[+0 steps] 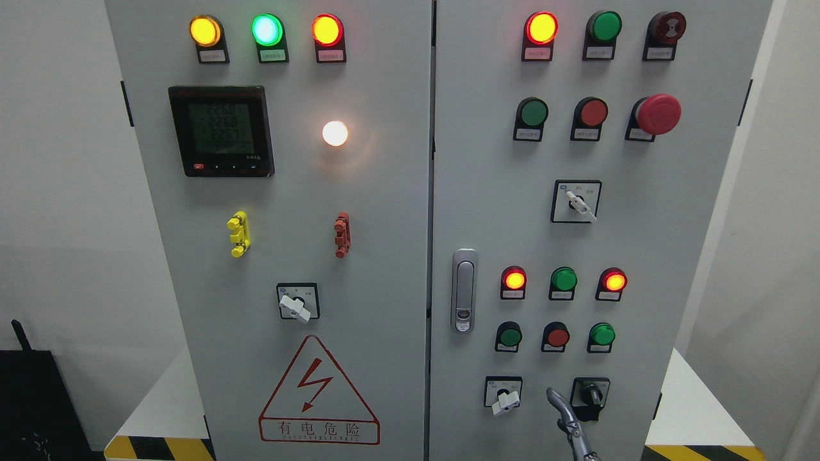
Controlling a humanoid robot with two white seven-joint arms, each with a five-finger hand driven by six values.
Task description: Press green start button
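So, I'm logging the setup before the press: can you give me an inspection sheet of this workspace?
Surface: grey two-door control cabinet, doors shut.
Job's things: several green buttons on the right door, e.g. upper and lower; none touched.
Clutter: nothing seen.
Robot hand: one finger rises at the bottom edge near the black selector switch; side and grip unclear.
Cables: nothing seen.
Surroundings: lit digital meter, red emergency stop, electrical warning triangle, hazard-striped base, white walls.
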